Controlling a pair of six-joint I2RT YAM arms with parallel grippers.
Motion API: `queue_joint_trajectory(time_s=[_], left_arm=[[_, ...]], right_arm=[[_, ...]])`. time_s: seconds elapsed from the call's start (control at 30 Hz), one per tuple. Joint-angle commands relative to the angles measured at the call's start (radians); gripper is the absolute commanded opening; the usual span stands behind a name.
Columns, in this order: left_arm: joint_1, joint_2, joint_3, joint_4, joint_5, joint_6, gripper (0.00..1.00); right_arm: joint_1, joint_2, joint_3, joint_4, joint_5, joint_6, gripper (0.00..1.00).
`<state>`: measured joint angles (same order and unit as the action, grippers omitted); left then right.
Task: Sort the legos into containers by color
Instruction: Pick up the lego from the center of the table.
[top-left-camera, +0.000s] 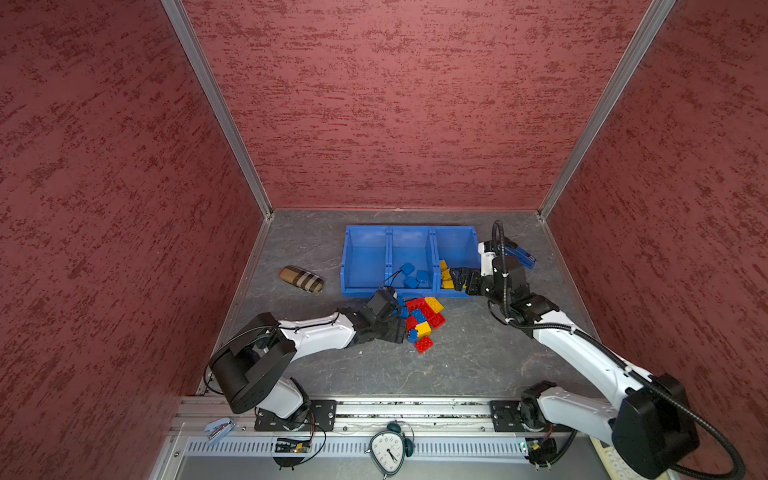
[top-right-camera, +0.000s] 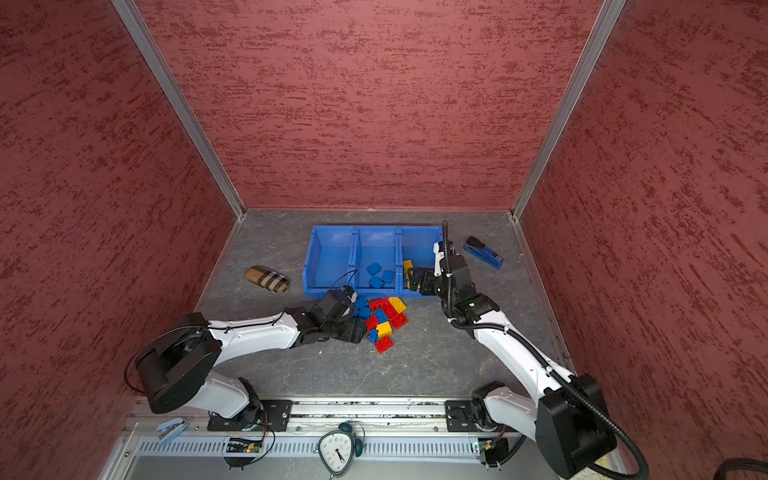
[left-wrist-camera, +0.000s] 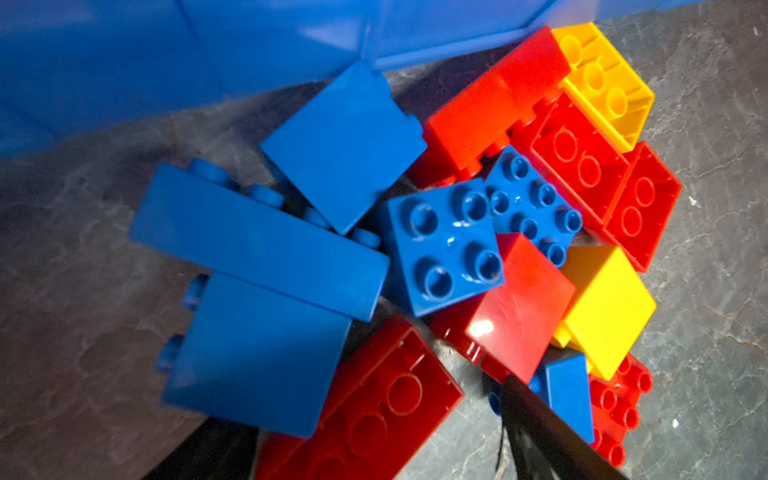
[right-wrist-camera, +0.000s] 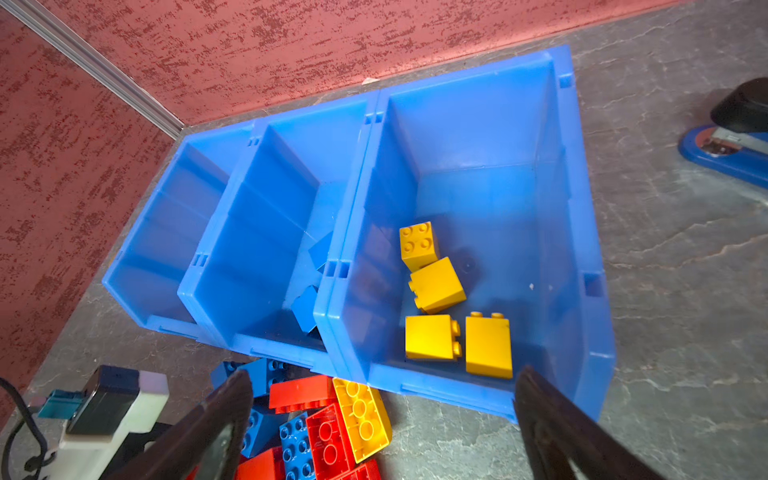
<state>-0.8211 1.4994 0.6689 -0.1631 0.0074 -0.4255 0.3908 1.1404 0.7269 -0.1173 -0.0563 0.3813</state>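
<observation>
The right fingers (top-left-camera: 458, 279) are spread wide open and hang over the front lip of the end bin (right-wrist-camera: 557, 62). Just below and beyond them, four yellow bricks (right-wrist-camera: 436, 286) lie on that bin's floor. The next bin away from these fingers holds a few blue bricks (top-left-camera: 412, 276). All three bins (top-left-camera: 368, 227) stand joined in a row.

The left fingers (top-left-camera: 395, 330) also stand apart, low against the pile of loose bricks (top-left-camera: 424, 320) on the counter (top-left-camera: 457, 374). In the left wrist view a long red brick (left-wrist-camera: 374, 407) lies hollow side up between them, clear of the one finger that shows sharply. The other finger is blurred, so I cannot tell whether it touches anything. Beyond these fingers the pile mixes red, blue and yellow pieces and reaches almost to the front wall of the bins.

Behind the right wrist a stapler (top-right-camera: 484, 251) lies near the end bin. A checked case (top-left-camera: 301, 279) lies well apart from the left fingers, beside the opposite end bin.
</observation>
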Motion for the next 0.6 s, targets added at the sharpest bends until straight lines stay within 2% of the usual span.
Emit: queue_joint_trajectory(time_s=[0.0, 0.13, 0.37, 0.5, 0.57], left_arm=[[-0.027, -0.012, -0.005, -0.003, -0.029, 0.079, 0.86], [-0.079, -0.003, 0.019, -0.096, -0.108, 0.130, 0.80], [-0.141, 0.062, 0.076, -0.205, -0.159, 0.162, 0.64], [-0.141, 0.065, 0.078, -0.211, -0.192, 0.143, 0.39], [-0.144, 0.053, 0.076, -0.216, -0.200, 0.133, 0.30]], right_arm=[[-0.001, -0.008, 0.007, 0.033, 0.004, -0.002, 0.99], [-0.002, 0.002, 0.008, 0.037, 0.009, -0.003, 0.99], [-0.001, 0.005, 0.010, 0.045, 0.038, -0.005, 0.99], [-0.002, 0.001, 0.010, 0.044, 0.059, 0.007, 0.99], [-0.001, -0.004, 0.010, 0.041, 0.078, 0.016, 0.99]])
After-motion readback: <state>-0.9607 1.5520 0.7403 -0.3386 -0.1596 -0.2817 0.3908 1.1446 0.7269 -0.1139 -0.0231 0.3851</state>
